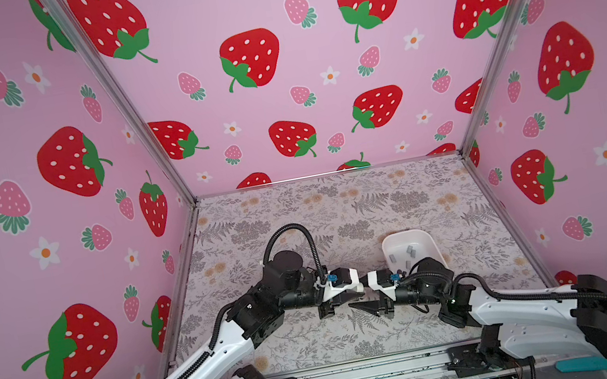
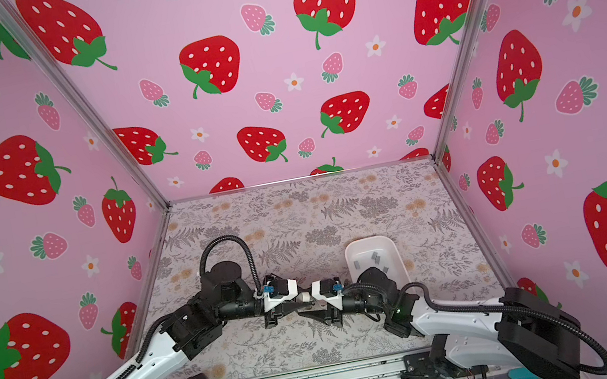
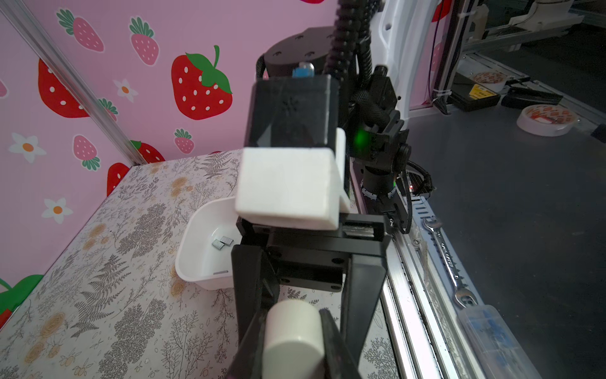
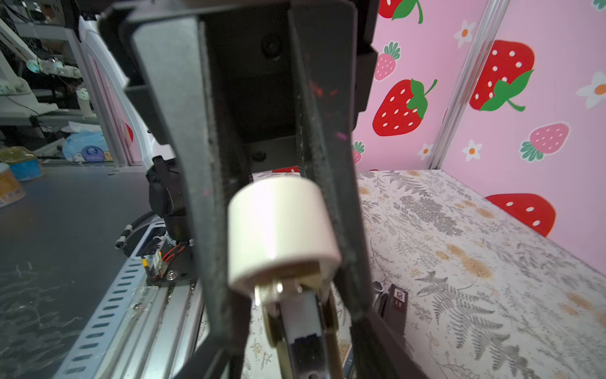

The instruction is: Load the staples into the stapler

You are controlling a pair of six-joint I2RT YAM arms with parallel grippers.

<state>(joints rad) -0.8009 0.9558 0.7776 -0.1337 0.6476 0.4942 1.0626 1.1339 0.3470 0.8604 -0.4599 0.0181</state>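
Observation:
My left gripper (image 3: 293, 325) is shut on a small white cylinder (image 3: 292, 341) with a metal channel (image 4: 300, 315) hanging from its end. My right gripper (image 4: 295, 331) faces it tip to tip; its fingers (image 3: 364, 279) stand apart on either side of the left fingertips and the channel, with gaps showing. In both top views the two grippers meet well above the table's front middle (image 1: 365, 293) (image 2: 307, 303). The black stapler (image 4: 398, 302) with its white label lies on the table just beyond them. Grey staples (image 1: 409, 251) (image 2: 375, 257) (image 3: 223, 242) lie in the white tray (image 1: 406, 232).
The white tray (image 2: 367, 239) (image 3: 196, 229) stands behind my right arm, right of centre. An aluminium rail (image 3: 410, 295) runs along the table's front edge, with a wrench (image 3: 446, 259) and a clear plastic box (image 3: 492, 338) past it. Strawberry-print walls close in three sides.

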